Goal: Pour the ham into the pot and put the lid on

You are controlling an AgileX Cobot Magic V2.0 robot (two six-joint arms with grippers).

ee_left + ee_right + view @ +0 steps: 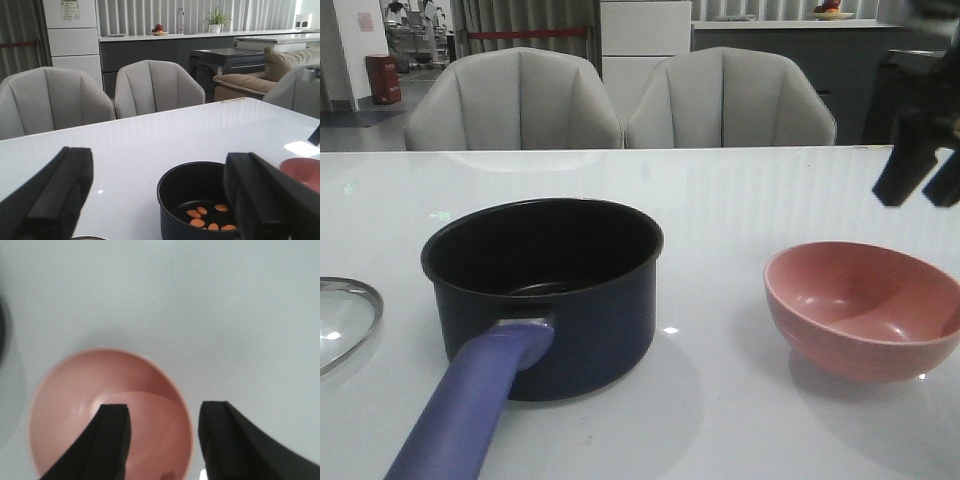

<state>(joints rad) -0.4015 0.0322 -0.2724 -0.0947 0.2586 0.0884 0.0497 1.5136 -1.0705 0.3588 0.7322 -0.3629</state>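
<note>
white table [720,200], glossy, filling the front view from the near edge back to two grey chairs [515,100]. farther off in the left wrist view, a dark counter [150,47] with a tap and a potted plant.

on the table, left of centre, the pot [545,290]: dark navy, upright, black inside, purple-blue handle [470,410] running toward the near edge. uncovered.

to the right of the pot and well apart from it, a pink bowl [865,305], upright, bare inside in both the front and right wrist views.

at the far left edge of the front view, the lid [345,320], flat on the table, clear glass with a steel rim, only partly in frame, knob out of sight. apart from the pot.

above and behind the bowl at the right edge, the right gripper [920,185], dark, blurred, off the table. in the right wrist view [162,440], fingers spread with a clear gap, nothing between them, hanging over the bowl.

left gripper [155,200] seen only from its own wrist camera: two black fingers [60,195] set wide apart, nothing held, aimed across the table with the pot showing between them.

inside the pot, the ham [210,217]: several small orange slices lying loose on the black bottom, seen only in the left wrist view; hidden by the pot wall from the front.
</note>
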